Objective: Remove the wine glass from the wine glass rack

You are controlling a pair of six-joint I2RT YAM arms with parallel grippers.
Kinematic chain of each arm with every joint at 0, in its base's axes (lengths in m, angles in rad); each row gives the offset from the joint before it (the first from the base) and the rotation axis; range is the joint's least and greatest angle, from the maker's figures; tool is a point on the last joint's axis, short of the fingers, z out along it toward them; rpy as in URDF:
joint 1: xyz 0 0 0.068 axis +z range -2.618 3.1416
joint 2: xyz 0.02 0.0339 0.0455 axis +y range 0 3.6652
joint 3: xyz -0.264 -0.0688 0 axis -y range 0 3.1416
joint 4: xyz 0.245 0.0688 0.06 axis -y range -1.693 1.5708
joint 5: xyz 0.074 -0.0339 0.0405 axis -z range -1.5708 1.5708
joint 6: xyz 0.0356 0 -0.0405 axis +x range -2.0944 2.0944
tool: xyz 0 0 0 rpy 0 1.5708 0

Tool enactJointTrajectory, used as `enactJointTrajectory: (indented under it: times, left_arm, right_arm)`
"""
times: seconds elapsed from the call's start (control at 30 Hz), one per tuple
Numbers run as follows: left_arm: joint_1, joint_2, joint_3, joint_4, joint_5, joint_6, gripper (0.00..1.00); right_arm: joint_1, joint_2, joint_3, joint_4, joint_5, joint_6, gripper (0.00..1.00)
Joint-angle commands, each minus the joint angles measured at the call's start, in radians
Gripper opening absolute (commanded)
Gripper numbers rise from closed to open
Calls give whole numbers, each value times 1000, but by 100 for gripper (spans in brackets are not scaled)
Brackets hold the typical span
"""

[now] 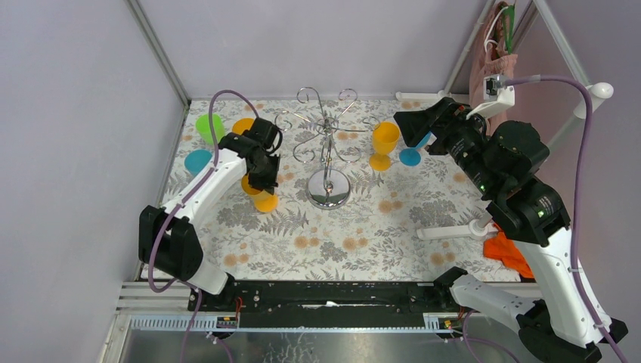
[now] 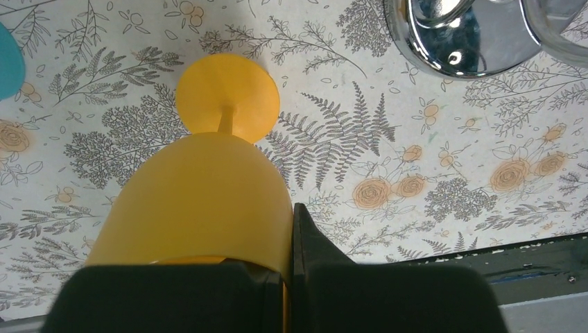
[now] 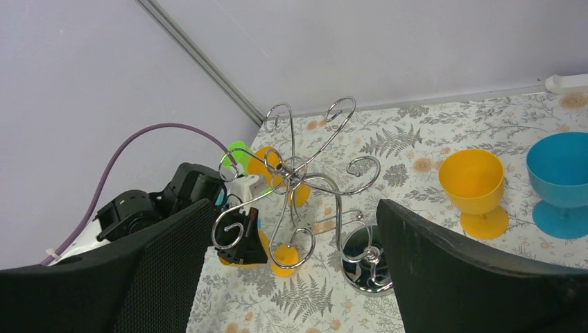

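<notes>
- Left of the wine glass rack (image 1: 325,140), near its round base, my left gripper (image 1: 261,162) is pinched tight on the bowl rim of the orange wine glass (image 2: 201,201). The glass hangs tilted, foot low over the desk (image 1: 363,242) and apart from the wire arms.
- My right gripper (image 1: 414,125) hovers to the right of the rack, jaws spread wide with nothing between them.
- I judge the lift-off done, since no glass hangs on any scroll arm. What remains is setting this one down.
- Next I'd right the glass, lower it until the foot sits flat on a bare patch, then let go. Whether the foot already touches the desk I cannot tell.
- Count: one rack and six glasses. Three are orange: the held one, a second orange glass (image 1: 242,125) behind my left arm, and a third orange glass (image 1: 384,142) standing right of the rack. There is also one green glass (image 1: 209,127), one teal glass (image 1: 198,160) and one blue glass (image 3: 561,177).
</notes>
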Motion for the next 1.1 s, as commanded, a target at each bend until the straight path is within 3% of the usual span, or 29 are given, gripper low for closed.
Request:
enactJointTrajectory:
  times: [0.0,0.37,0.77,0.87,0.97,1.07]
  left_arm:
    - [6,-9,-25,18,-9,-11,0]
    - [-5,3,-92,80,77,-20,0]
    - [-8,19,-110,89,53,-22,0]
    - [-12,19,-110,89,58,-21,9]
    - [-17,5,-103,88,58,-20,28]
    - [-17,-15,-100,87,57,-20,35]
  right_arm:
    - [-2,-6,19,31,22,-20,95]
    - [-1,-3,-5,45,12,-15,97]
    - [-1,-10,-18,47,17,-16,98]
    - [-2,-9,-22,47,13,-16,98]
    - [-1,-9,-24,49,11,-15,98]
    - [-2,-8,-27,49,11,-16,98]
